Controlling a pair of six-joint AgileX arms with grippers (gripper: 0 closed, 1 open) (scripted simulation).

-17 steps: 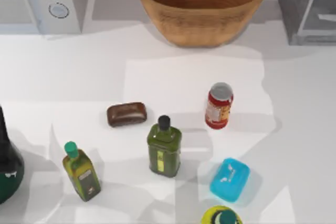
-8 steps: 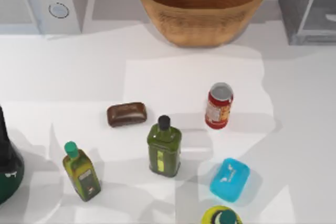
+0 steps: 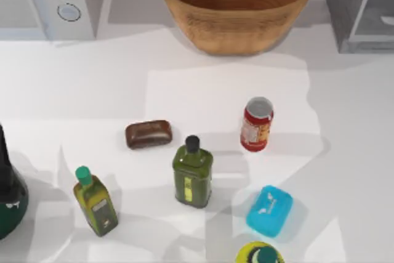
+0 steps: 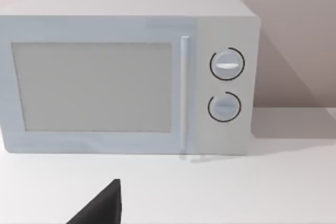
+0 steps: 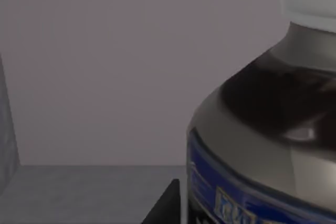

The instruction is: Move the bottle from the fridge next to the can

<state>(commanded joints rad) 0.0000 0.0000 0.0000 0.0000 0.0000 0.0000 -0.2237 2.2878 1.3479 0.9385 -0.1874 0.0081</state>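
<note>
The tabletop [image 3: 184, 78] is being viewed from above by the top camera, which is angled slightly toward the far edge, so that the microwave [image 3: 49, 1] is being cut off at the upper left of the frame and the fridge [image 3: 360, 7] at the upper right. The microwave [image 4: 126, 74] is being faced front-on by the left wrist camera from near tabletop height, at moderate range; this appliance is being shared with the top view. The bottle [image 5: 268, 129] is being seen very closely by the right wrist camera, against grey inner walls, with its shoulder and white cap being cropped at the right of the frame.
</note>
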